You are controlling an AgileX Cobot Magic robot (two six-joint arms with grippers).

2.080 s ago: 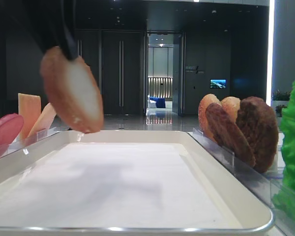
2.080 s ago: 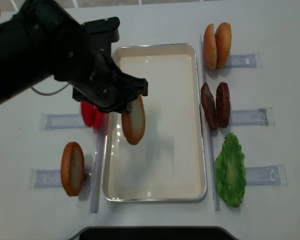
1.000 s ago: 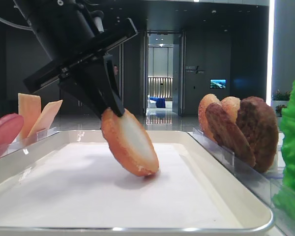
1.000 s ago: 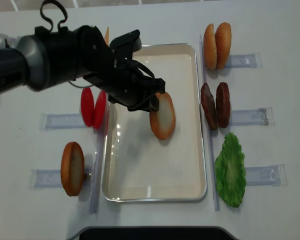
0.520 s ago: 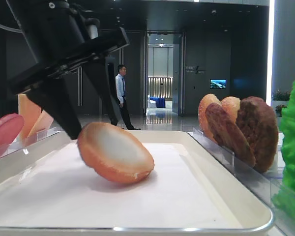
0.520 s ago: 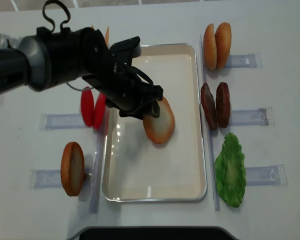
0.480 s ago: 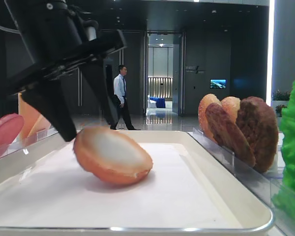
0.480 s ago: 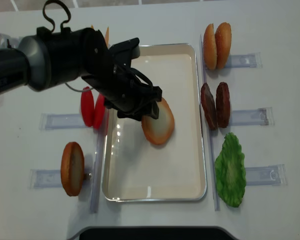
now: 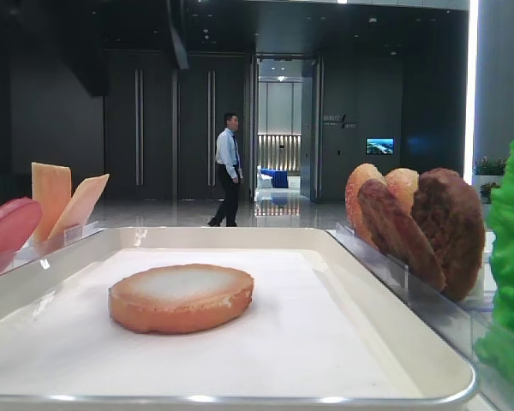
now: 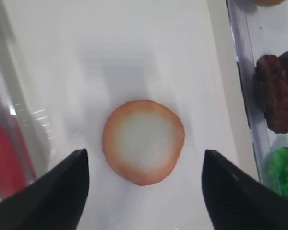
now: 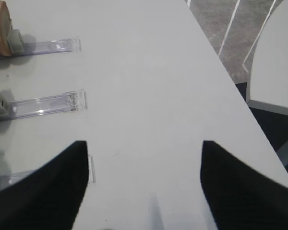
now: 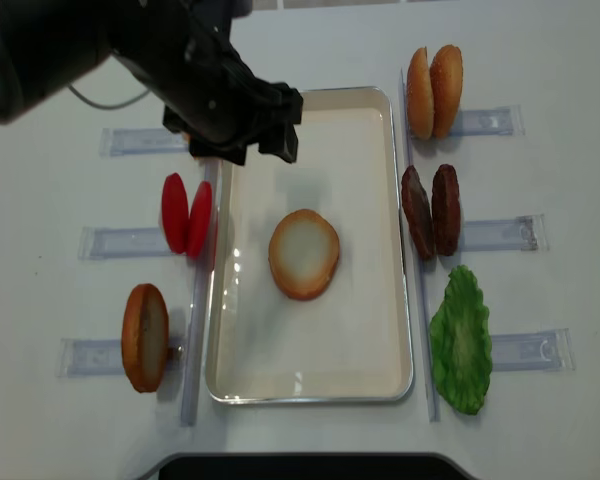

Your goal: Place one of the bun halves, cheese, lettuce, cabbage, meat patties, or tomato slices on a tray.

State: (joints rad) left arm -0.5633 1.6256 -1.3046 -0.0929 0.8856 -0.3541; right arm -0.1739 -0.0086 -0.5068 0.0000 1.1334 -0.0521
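A bun half (image 12: 304,254) lies flat, pale face up, in the middle of the white tray (image 12: 375,150); the low exterior view shows the same bun half (image 9: 180,297) resting on the liner. My left gripper (image 10: 144,154) hangs open well above it, touching nothing, and overhead the left gripper (image 12: 252,140) is over the tray's far left corner. My right gripper (image 11: 143,143) is open over bare table. Cheese (image 9: 51,199), tomato slices (image 12: 186,214), meat patties (image 12: 430,210) and lettuce (image 12: 460,340) stay in their holders. No cabbage is in view.
Two more bun halves (image 12: 435,90) stand at the far right and one (image 12: 145,337) at the near left. Clear plastic holders (image 12: 500,235) flank both long sides of the tray. The table edge (image 11: 240,96) runs close to the right gripper.
The left gripper opened and let go of the bun half, which tipped from its edge to lie flat. The gripper then rose and drew back toward the tray's far left corner.
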